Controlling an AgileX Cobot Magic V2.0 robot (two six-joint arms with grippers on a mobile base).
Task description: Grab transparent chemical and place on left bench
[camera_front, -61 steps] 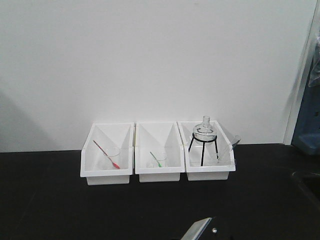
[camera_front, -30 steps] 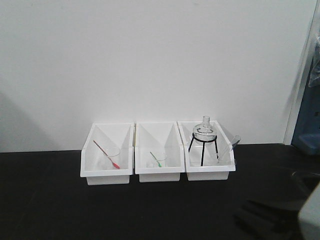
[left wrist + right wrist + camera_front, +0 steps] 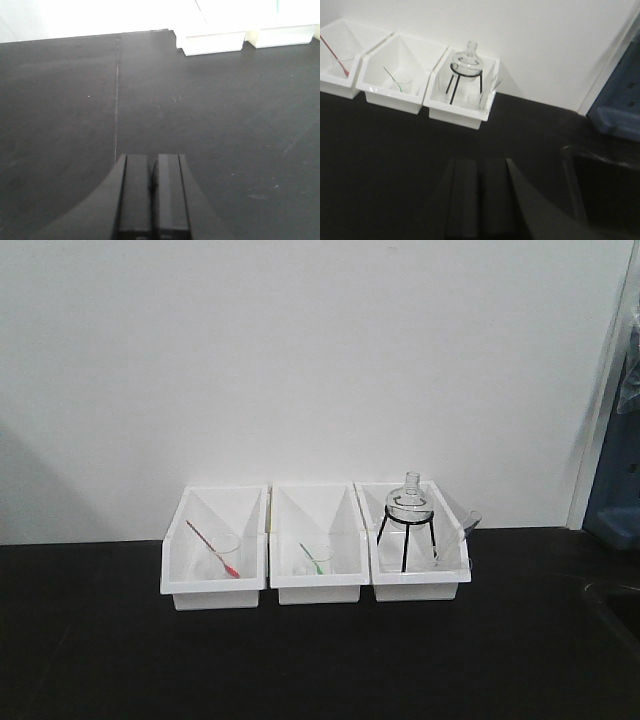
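Observation:
The transparent chemical [image 3: 433,557] is a small clear beaker with a pale stick, standing in the right white bin [image 3: 420,586] beside a black tripod that carries a round glass flask [image 3: 409,502]. It also shows in the right wrist view [image 3: 482,98]. My right gripper [image 3: 479,170] is shut and empty, high over the black counter, well in front of that bin. My left gripper [image 3: 152,172] is shut and empty over the bare black counter [image 3: 200,110], to the left of the bins. The left bench is out of view.
The left bin [image 3: 214,585] holds a beaker with a red stick [image 3: 212,550]. The middle bin [image 3: 316,587] holds a beaker with a green stick [image 3: 315,560]. A dark sink recess [image 3: 605,190] lies at the right. A blue object [image 3: 620,100] stands beyond it. A white wall backs the counter.
A grey arm part at the bottom of the front view moved from the centre to the right corner, then left the view. The bins and glassware have not moved.

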